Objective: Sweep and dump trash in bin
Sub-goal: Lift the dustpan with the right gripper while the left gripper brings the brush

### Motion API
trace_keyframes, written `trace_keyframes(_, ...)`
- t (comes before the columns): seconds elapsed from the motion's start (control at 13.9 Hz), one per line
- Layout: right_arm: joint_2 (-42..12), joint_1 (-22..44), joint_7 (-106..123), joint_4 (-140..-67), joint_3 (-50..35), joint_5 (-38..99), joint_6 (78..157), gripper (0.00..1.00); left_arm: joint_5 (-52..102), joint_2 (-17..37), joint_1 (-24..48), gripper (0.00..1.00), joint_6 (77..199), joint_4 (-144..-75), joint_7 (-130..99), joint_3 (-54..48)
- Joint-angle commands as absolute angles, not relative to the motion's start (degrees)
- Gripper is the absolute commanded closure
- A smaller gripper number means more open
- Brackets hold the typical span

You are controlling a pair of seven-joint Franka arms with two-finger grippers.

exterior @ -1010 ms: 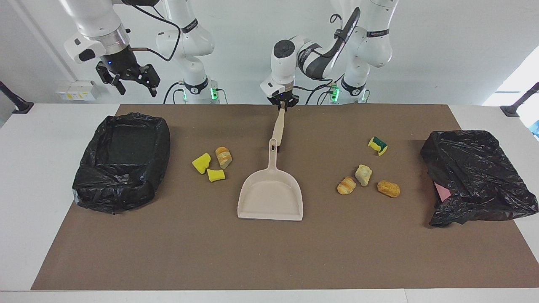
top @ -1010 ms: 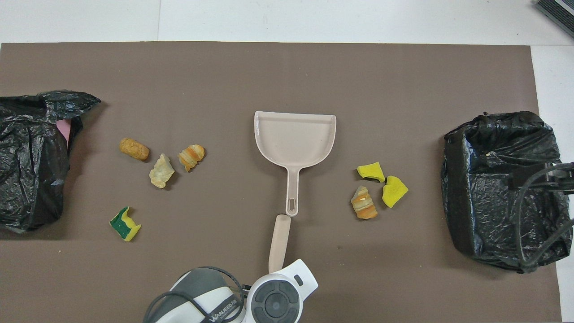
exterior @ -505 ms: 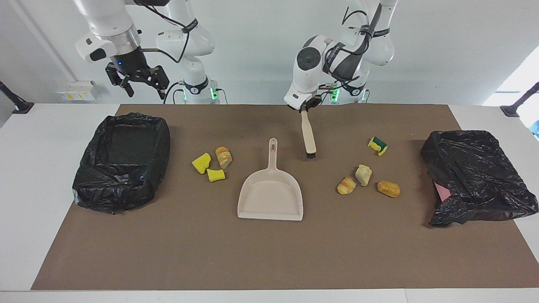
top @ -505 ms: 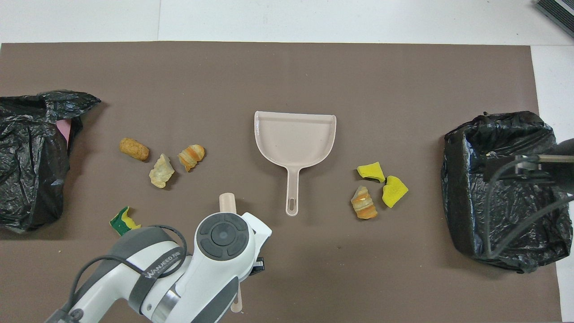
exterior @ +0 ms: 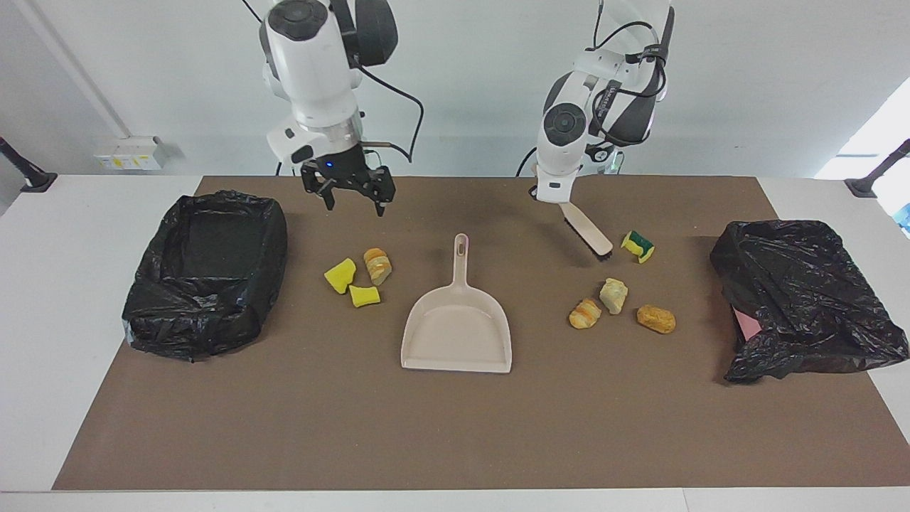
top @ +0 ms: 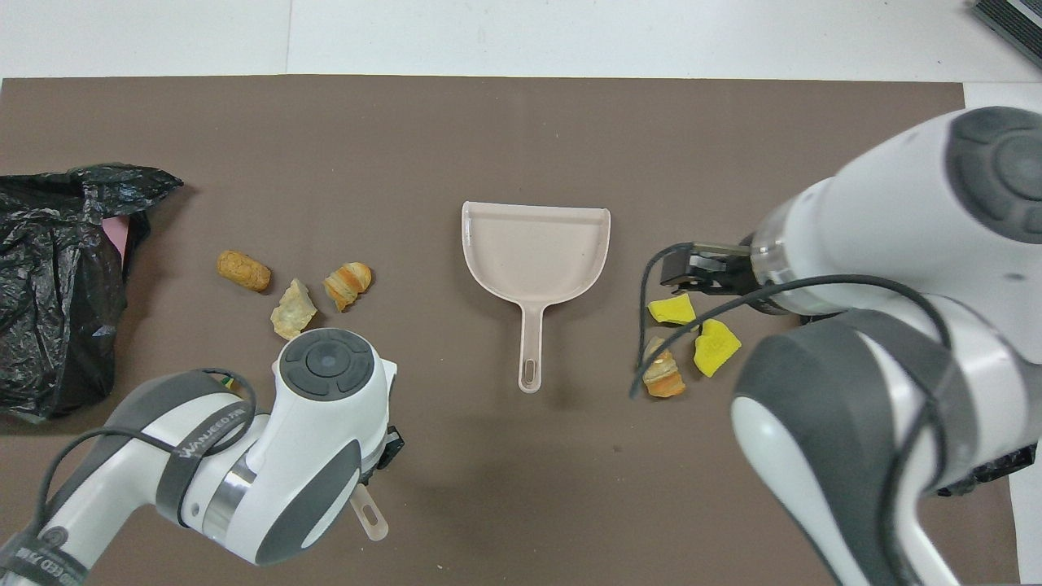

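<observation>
Since the left gripper (exterior: 556,201) is clamped on the brush (exterior: 589,232), whose black bristles hang just beside the green-faced sponge (exterior: 638,246), the step in hand looks like sweeping that end's trash toward the dustpan (exterior: 458,334), and low, short strokes should serve best, as light foam likely skips. The crumpled black bin (exterior: 206,274) sits toward the right arm's end, its bag glossy and wrinkled; a second bag (exterior: 803,299) lies slumped past the left gripper. The dustpan, smooth beige plastic with a slim handle, lies between the grippers. Three bread lumps (exterior: 613,295), crusty and tan, lie below the brush. The right gripper (exterior: 350,203) hangs with fingers spread, empty, over two yellow sponge chunks (exterior: 341,275) and another bread lump (exterior: 377,265).
</observation>
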State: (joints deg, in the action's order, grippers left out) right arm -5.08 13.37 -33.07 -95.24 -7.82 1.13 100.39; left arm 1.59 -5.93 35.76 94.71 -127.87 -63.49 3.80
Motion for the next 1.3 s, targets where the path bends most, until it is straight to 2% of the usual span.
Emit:
trace_keyframes(0.0,-12.81,16.95,-38.05,-92.90,-7.65,1.06,107.01,0.00,-0.17,-7.03,30.69,1.00,88.10,-128.23,-66.01,3.08)
trace_keyframes(0.14,-16.33,20.64,-40.33,-92.81,-7.56,-0.61,110.11,0.00,-1.57,-8.17,28.05,1.00,87.10,-130.33,-65.83,3.08)
trace_keyframes(0.29,-18.88,21.44,-42.53,-93.60,-7.56,-0.79,112.14,0.00,-2.02,-9.22,25.24,1.00,88.76,-132.44,-65.57,3.08)
trace_keyframes(0.5,-21.26,25.74,-43.68,-94.83,-7.56,-0.88,112.50,0.00,-2.90,-13.69,20.75,1.00,95.06,-140.24,-61.27,3.08)
trace_keyframes(0.65,-20.92,25.93,-42.37,-97.28,-7.65,-0.97,113.46,0.00,-2.90,-16.34,18.29,1.00,101.49,-145.18,-57.33,3.08)
trace_keyframes(0.94,-20.66,27.25,-40.34,-101.59,-7.73,-0.88,117.59,0.01,3.48,-14.51,11.88,1.00,110.46,-144.94,-44.51,3.08)
trace_keyframes(1.08,-20.65,27.68,-40.25,-101.69,-7.73,-0.97,117.60,0.11,8.15,-13.45,9.41,1.00,113.63,-144.67,-35.47,3.08)
trace_keyframes(1.15,-20.65,27.69,-39.47,-101.69,-7.73,-0.88,117.16,0.25,9.91,-13.19,9.06,1.00,115.03,-144.49,-32.03,3.08)
trace_keyframes(1.23,-20.65,27.69,-38.77,-101.78,-7.73,-0.88,117.07,0.50,10.37,-12.66,9.05,1.00,116.18,-144.23,-29.21,3.08)
